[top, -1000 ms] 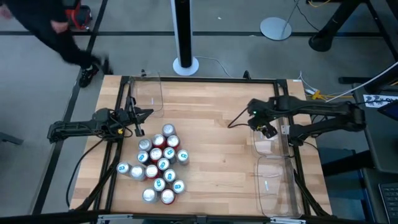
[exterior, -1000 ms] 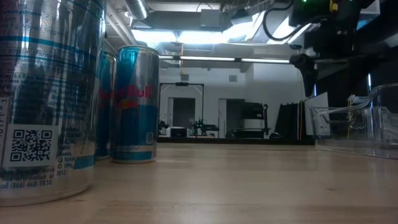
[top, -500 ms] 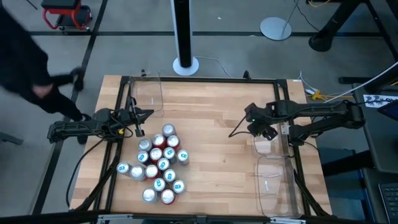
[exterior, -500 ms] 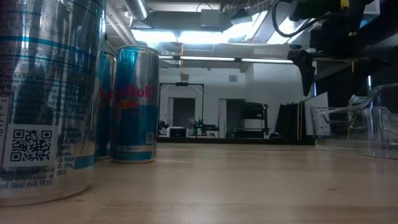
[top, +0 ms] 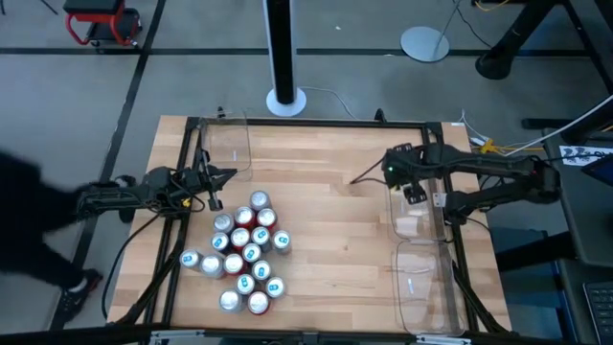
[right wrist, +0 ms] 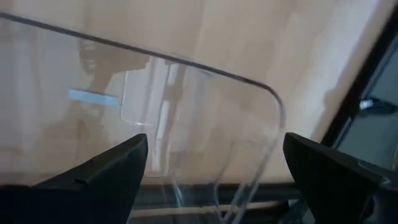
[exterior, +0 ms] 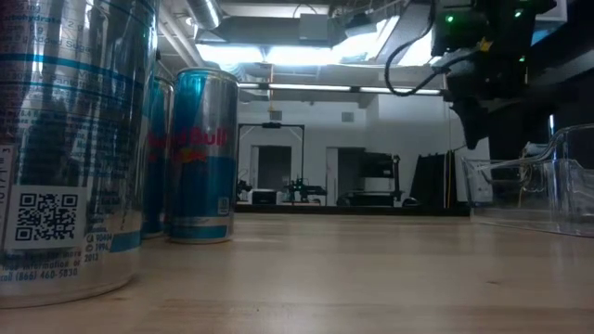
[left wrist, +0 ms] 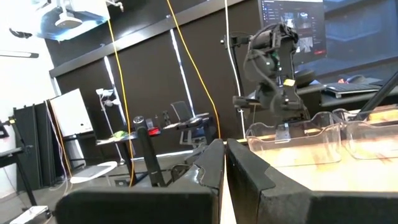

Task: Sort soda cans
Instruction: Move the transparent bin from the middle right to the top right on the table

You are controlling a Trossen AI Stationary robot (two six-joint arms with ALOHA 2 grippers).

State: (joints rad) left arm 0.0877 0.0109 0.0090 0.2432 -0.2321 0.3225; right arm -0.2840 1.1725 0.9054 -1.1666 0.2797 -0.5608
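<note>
Wooden table (top: 335,211) holds soda cans (exterior: 200,158) lettered "Red Bull" in red.

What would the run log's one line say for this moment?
left gripper: shut, empty, beside soda cans | right gripper: open, empty, over clear bin | cans unsorted

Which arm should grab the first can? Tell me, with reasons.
Probably left. The left gripper, shut, sits right beside the soda cans. The right gripper, open, hangs over the clear bin across the table, far from them.
</note>
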